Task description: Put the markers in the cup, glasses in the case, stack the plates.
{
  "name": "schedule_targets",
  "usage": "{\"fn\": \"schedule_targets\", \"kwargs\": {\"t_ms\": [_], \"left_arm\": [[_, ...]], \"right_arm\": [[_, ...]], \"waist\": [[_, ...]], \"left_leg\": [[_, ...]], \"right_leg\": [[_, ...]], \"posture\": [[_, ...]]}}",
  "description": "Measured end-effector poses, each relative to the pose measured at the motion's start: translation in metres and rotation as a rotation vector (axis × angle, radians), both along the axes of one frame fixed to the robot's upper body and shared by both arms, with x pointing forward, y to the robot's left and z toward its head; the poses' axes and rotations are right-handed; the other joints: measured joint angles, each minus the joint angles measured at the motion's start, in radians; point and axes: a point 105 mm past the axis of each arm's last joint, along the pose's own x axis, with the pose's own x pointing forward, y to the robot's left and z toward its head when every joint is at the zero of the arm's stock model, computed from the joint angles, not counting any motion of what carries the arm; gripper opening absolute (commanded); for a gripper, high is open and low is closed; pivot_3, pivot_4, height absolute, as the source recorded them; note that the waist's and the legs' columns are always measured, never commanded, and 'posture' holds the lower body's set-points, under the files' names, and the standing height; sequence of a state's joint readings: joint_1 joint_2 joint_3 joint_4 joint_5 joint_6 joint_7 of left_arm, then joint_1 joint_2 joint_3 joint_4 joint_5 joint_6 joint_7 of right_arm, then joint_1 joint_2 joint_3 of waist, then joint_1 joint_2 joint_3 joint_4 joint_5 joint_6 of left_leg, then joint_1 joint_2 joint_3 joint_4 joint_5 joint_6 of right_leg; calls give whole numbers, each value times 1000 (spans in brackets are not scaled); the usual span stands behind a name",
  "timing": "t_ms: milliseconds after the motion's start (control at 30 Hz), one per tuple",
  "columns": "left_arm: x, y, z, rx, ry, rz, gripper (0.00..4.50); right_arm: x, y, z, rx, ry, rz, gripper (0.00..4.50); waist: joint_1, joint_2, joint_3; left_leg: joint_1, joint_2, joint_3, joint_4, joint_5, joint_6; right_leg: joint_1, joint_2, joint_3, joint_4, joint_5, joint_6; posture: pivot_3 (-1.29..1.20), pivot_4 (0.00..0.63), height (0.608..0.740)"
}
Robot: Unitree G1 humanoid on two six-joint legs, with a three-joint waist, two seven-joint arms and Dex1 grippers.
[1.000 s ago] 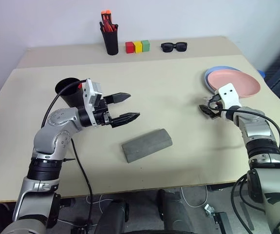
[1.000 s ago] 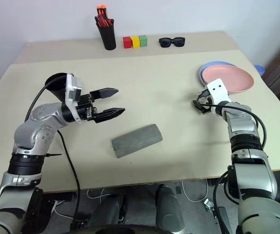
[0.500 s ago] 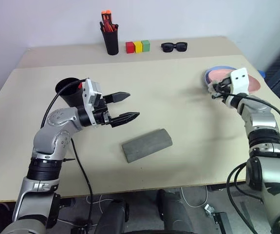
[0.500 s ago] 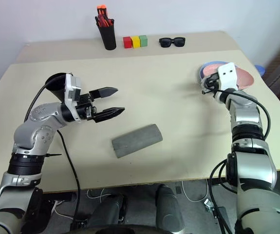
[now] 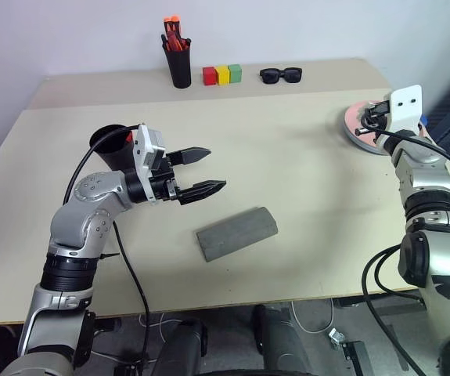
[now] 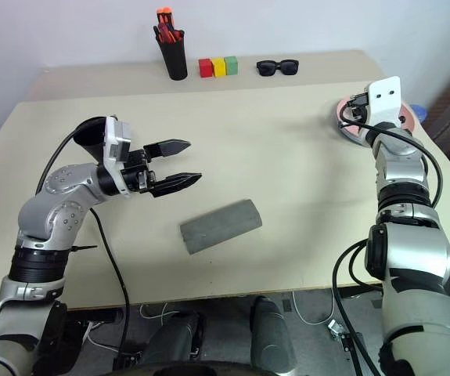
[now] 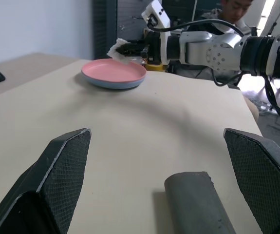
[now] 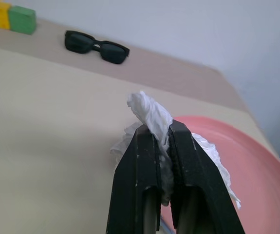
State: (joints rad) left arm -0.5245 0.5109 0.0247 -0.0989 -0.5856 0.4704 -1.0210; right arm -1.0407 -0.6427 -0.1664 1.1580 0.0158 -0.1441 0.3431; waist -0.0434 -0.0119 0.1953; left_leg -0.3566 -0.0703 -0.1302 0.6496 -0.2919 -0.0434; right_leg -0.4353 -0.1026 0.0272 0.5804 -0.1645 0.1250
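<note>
Right tool (image 8: pixel 161 141) has risen from the table (image 5: pixel 303 172) to the edge of the pink plate (image 7: pixel 114 71), which sits on the blue plate (image 7: pixel 111 84); its fingers are clamped on a crumpled white tissue (image 8: pixel 149 113). Left tool (image 5: pixel 203 171) unmoved, fully spread, empty, above the closed case (image 5: pixel 236 233), cup (image 5: pixel 109 145) behind it

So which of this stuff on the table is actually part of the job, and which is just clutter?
Job things:
cup
case
pink plate stacked on blue plate

Lying about:
pen cup
coloured blocks
sunglasses
crumpled tissue pinched in the right gripper
</note>
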Motion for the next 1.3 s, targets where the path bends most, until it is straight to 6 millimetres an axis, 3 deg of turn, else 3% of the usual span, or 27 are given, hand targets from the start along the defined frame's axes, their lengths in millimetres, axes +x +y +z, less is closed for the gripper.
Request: {"fn": "schedule_targets", "kwargs": {"t_ms": [133,233,333,467,600,733,833,900,967,1033,1167,1300], "left_arm": [[0,-1,0,-8,3,-4,4500],[-1,-2,1,-21,9,-9,4500],[-1,-3,1,-29,19,-14,4500],[-1,-2,2,-33,23,-10,4500],[-4,1,3,-31,12,8,4500],[-6,7,-1,-43,28,31,4500],[-7,8,0,-41,30,33,4500],[-6,9,1,-39,22,40,4500],[-6,14,2,-42,11,58,4500],[-6,24,3,-45,9,87,4500],[-14,45,-9,-18,43,130,4500],[-26,56,-13,12,48,138,4500]], "right_arm": [[-2,-10,-7,-6,12,-64,19],[-1,-15,-4,-6,-6,-107,1013],[-3,-20,-2,-45,-20,-149,2506],[-4,-22,-20,-127,50,-182,4464],[-4,-21,-22,-213,56,-198,4464],[-4,-14,-14,-86,-5,-114,4464],[0,13,1,85,-97,97,4464],[-5,45,14,163,-164,337,4464],[-17,68,17,191,-188,529,4464],[-36,85,7,240,-138,699,4464],[-86,131,-13,262,2,1017,4464],[-132,162,4,199,67,1253,4464]], "waist": [[-1,0,0],[-4,0,0],[-4,0,0],[-3,0,0],[-5,0,0],[-4,0,0],[-7,0,0],[-9,0,0],[-5,0,0],[2,0,0],[4,1,0],[4,1,0]], "left_leg": [[0,0,0,0,0,0],[0,0,0,0,0,0],[1,0,0,-1,0,0],[0,0,0,0,0,0],[1,0,0,-1,0,0],[0,0,1,0,0,0],[1,0,1,0,0,0],[1,1,0,0,0,0],[1,1,-1,0,0,0],[0,0,-2,0,0,0],[0,0,-2,0,0,0],[1,1,-2,1,0,0]], "right_leg": [[0,0,0,0,0,0],[0,0,0,0,0,0],[0,0,0,0,0,0],[0,0,0,0,0,0],[0,0,1,0,0,0],[0,0,1,0,0,0],[1,0,1,0,0,0],[1,1,1,0,0,0],[1,1,0,1,0,0],[0,1,0,1,0,0],[-1,0,0,2,0,0],[-1,0,0,3,0,0]], "posture": [[0,150,740],[0,150,740],[0,150,740],[0,150,740],[0,150,740],[0,150,740],[0,150,740],[0,150,740],[0,150,740],[0,150,740],[0,150,740],[0,150,740]]}}
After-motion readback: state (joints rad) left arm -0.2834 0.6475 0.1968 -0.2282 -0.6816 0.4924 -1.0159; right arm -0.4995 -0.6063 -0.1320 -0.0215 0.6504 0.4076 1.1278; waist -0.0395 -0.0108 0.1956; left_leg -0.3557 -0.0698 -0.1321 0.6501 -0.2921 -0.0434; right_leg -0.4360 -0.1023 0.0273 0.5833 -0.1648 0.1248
